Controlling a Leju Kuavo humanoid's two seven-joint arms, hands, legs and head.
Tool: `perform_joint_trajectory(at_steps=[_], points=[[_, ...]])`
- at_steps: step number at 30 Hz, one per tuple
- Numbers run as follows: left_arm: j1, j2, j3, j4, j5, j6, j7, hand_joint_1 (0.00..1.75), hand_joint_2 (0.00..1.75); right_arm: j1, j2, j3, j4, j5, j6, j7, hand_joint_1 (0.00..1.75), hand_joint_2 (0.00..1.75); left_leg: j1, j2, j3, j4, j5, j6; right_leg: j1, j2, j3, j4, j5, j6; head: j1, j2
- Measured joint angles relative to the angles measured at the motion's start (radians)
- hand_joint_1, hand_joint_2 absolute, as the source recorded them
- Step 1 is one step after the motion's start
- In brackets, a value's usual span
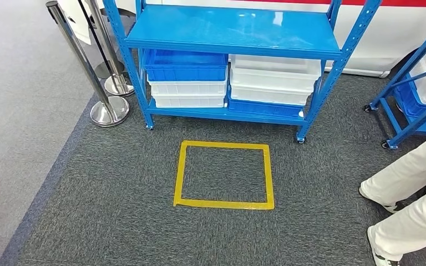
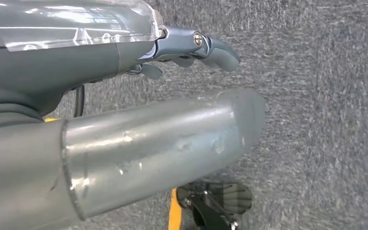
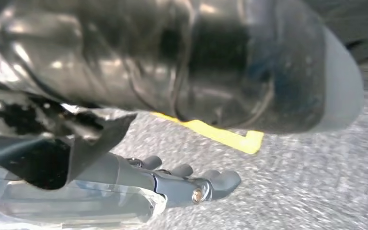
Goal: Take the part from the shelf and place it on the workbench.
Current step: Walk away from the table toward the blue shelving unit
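A blue shelf rack (image 1: 227,33) stands ahead of me, and its upper board is bare. On the lower board sit a blue bin (image 1: 186,65) stacked on white bins (image 1: 188,93), and beside them white bins (image 1: 274,77) stacked on another blue bin (image 1: 260,107). What the bins hold is hidden, and I cannot make out a part. My left hand (image 2: 100,57) hangs over grey carpet with its fingers (image 2: 211,48) stretched out and nothing in them. My right hand (image 3: 172,184) also hangs over the carpet, its fingers (image 3: 220,181) apart and holding nothing.
A yellow tape square (image 1: 224,204) marks the carpet in front of the rack; the tape (image 3: 220,135) lies near my right hand. Chrome stanchions (image 1: 109,111) stand at the left. A second blue rack (image 1: 416,105) and a person's legs (image 1: 410,177) are at the right.
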Motion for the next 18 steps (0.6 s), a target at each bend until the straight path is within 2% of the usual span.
perform_joint_trajectory(at_steps=[3,5,6,8,9,10,11,13,14,15,18], points=[[0.0,-0.005,0.0,-0.004,0.004,-0.003,-0.003,0.0,0.0,-0.002,0.001,0.0,0.001,-0.004,-0.005,0.001,0.0,0.0,0.0,0.002,0.003,0.0,-0.008,-0.018,0.001,-0.001,0.007,-0.013,-0.003,-0.016,0.0,0.0],[0.0,-0.01,0.0,-0.007,0.004,-0.007,-0.003,0.0,0.0,0.0,0.001,0.0,0.002,-0.008,-0.006,0.006,0.0,0.0,0.002,0.021,-0.01,0.04,-0.032,-0.03,-0.004,-0.005,0.016,-0.021,-0.002,-0.028,0.0,0.0],[-0.001,-0.012,0.0,-0.009,0.004,-0.01,-0.003,0.0,0.0,0.002,0.002,0.0,0.002,-0.011,-0.005,0.011,0.0,0.0,0.004,0.033,-0.033,0.089,-0.058,-0.036,-0.005,-0.008,0.02,-0.023,-0.003,-0.032,0.0,0.0],[-0.001,-0.014,0.0,-0.014,0.006,-0.015,-0.003,0.0,0.0,0.006,0.002,0.0,0.002,-0.018,-0.004,0.019,0.0,0.0,0.007,0.045,-0.105,0.22,-0.114,-0.045,-0.004,-0.015,0.027,-0.024,-0.01,-0.036,0.0,0.0],[0.0,-0.014,0.0,-0.017,0.006,-0.017,-0.003,0.0,0.0,0.007,0.002,0.0,0.002,-0.019,-0.003,0.022,0.0,0.0,0.008,0.047,-0.134,0.267,-0.123,-0.047,-0.003,-0.017,0.032,-0.023,-0.016,-0.036,0.0,0.0],[0.002,-0.015,0.0,-0.019,0.007,-0.019,-0.003,0.0,0.0,0.009,0.002,0.0,0.002,-0.02,-0.003,0.024,0.0,0.0,0.008,0.048,-0.147,0.28,-0.111,-0.047,-0.003,-0.019,0.038,-0.023,-0.021,-0.036,0.0,0.0],[0.004,-0.016,0.0,-0.021,0.007,-0.02,-0.003,0.0,0.0,0.01,0.002,0.0,0.002,-0.021,-0.003,0.026,0.0,0.0,0.009,0.048,-0.14,0.253,-0.08,-0.046,-0.003,-0.021,0.047,-0.023,-0.028,-0.034,0.0,0.0],[0.006,-0.018,0.0,-0.027,0.007,-0.02,-0.003,0.0,0.0,0.011,0.002,0.001,0.002,-0.021,-0.003,0.029,0.0,0.0,0.006,0.053,-0.087,0.125,-0.002,-0.035,-0.002,-0.024,0.067,-0.024,-0.043,-0.029,0.0,0.0],[0.006,-0.018,0.0,-0.029,0.007,-0.02,-0.003,0.0,0.0,0.011,0.002,0.001,0.001,-0.021,-0.003,0.029,0.0,0.0,0.003,0.056,-0.062,0.069,0.02,-0.028,-0.001,-0.025,0.075,-0.024,-0.051,-0.024,0.0,0.0],[0.006,-0.019,0.0,-0.031,0.007,-0.02,-0.003,0.0,0.0,0.011,0.002,0.001,0.001,-0.021,-0.003,0.03,0.0,0.0,-0.001,0.059,-0.045,0.033,0.029,-0.02,0.0,-0.027,0.08,-0.026,-0.056,-0.019,0.0,0.0],[0.01,-0.021,0.0,-0.037,0.007,-0.023,-0.003,0.0,0.0,0.013,0.002,0.003,0.0,-0.022,-0.001,0.031,0.0,0.0,-0.004,0.056,-0.029,0.004,0.02,0.001,0.0,-0.028,0.091,-0.021,-0.054,0.0,0.0,0.0]])
